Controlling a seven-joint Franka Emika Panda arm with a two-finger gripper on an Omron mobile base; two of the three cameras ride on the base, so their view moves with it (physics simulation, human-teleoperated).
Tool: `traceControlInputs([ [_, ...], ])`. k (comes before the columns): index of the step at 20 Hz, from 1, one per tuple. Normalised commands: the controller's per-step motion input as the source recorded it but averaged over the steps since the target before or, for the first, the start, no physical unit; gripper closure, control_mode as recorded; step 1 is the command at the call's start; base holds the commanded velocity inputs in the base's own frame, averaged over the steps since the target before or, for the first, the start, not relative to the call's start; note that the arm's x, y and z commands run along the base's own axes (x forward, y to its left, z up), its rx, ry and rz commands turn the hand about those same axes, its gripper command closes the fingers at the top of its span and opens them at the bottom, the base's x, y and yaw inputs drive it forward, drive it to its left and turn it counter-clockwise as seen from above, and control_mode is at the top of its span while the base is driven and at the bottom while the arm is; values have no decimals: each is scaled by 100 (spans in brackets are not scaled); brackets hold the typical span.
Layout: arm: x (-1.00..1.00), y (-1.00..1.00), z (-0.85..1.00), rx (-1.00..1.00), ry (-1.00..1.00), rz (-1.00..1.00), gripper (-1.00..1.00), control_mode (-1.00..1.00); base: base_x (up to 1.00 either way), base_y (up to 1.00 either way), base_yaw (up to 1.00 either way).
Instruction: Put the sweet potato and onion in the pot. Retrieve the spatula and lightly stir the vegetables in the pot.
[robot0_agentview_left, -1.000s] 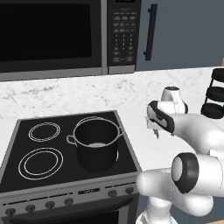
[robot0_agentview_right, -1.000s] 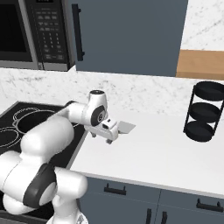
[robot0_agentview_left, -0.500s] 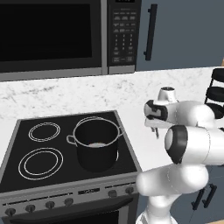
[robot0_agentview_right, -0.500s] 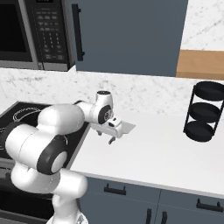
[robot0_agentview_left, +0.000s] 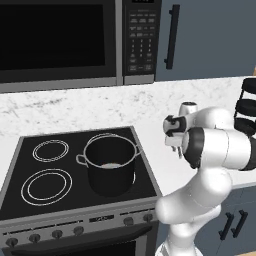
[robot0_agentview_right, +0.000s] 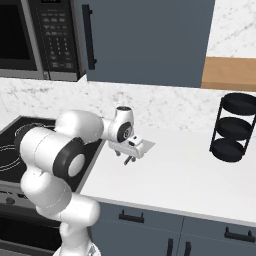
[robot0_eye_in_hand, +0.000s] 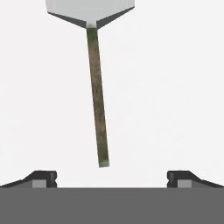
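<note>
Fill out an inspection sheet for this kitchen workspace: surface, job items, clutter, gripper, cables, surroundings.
Surface: white counter beside a black stovetop with ring burners.
Job items: the pot stands on the stovetop's right side, something pale and orange inside, too small to name. The spatula lies flat on the counter, its grey blade away from the hand and its handle end toward it.
Clutter: black three-tier rack at the counter's right.
Gripper: the gripper is open, above the spatula handle, not touching it.
Cables: nothing seen.
Surroundings: microwave above the stove, dark blue cabinet, marble backsplash, drawers below the counter.
</note>
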Motion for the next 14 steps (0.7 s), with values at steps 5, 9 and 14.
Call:
traceControlInputs([
  [5, 24, 0, -28, 0, 0, 0, -100, -100, 0, 0, 0],
  [9, 21, 0, -27, 0, 0, 0, -100, -100, 0, 0, 0],
  [14, 14, 0, -19, 0, 0, 0, -100, -100, 0, 0, 0],
])
